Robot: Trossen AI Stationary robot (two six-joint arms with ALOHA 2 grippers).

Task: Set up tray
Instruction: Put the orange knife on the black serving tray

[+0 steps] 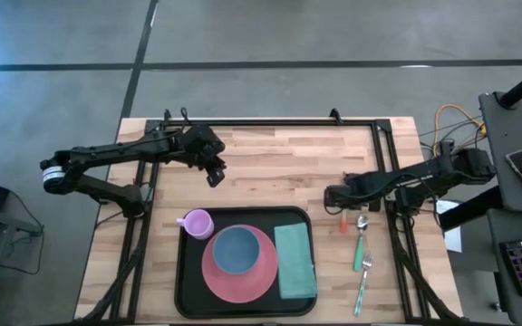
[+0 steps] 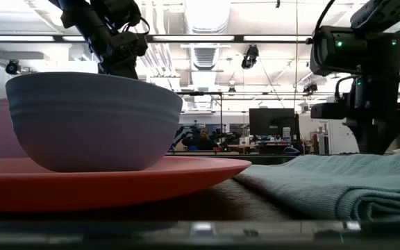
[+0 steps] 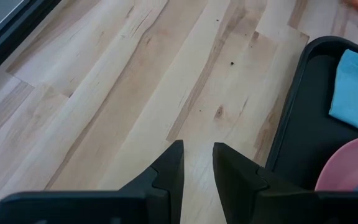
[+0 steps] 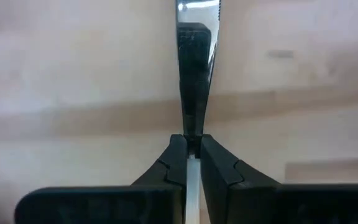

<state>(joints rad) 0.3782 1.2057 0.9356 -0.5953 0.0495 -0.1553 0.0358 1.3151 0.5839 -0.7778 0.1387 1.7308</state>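
Note:
The black tray (image 1: 185,281) lies at the table's near edge. It carries a pink plate (image 1: 243,282) with a blue bowl (image 1: 236,249), a pink cup (image 1: 196,223) and a folded teal cloth (image 1: 295,261). My right gripper (image 1: 333,197) is right of the tray's far right corner, shut on a knife whose orange handle (image 1: 343,224) shows just near of it. My left gripper (image 1: 214,172) hovers over bare wood beyond the tray's far left corner, fingers (image 3: 197,155) slightly open and holding nothing. My right gripper (image 4: 192,140) pinches the knife's shiny metal blade (image 4: 194,115) between its two fingers, the thin blade edge-on in the gap. The fingers come from above, over the wooden table top. The blade runs on past the fingertips. I cannot tell whether the knife is lifted clear.
A spoon (image 1: 361,240) and a fork (image 1: 362,282), both green-handled, lie on the wood right of the tray. Bare table stretches beyond the tray (image 3: 294,124) to the far edge. A black frame borders the table, and cables and a keyboard sit off to the right.

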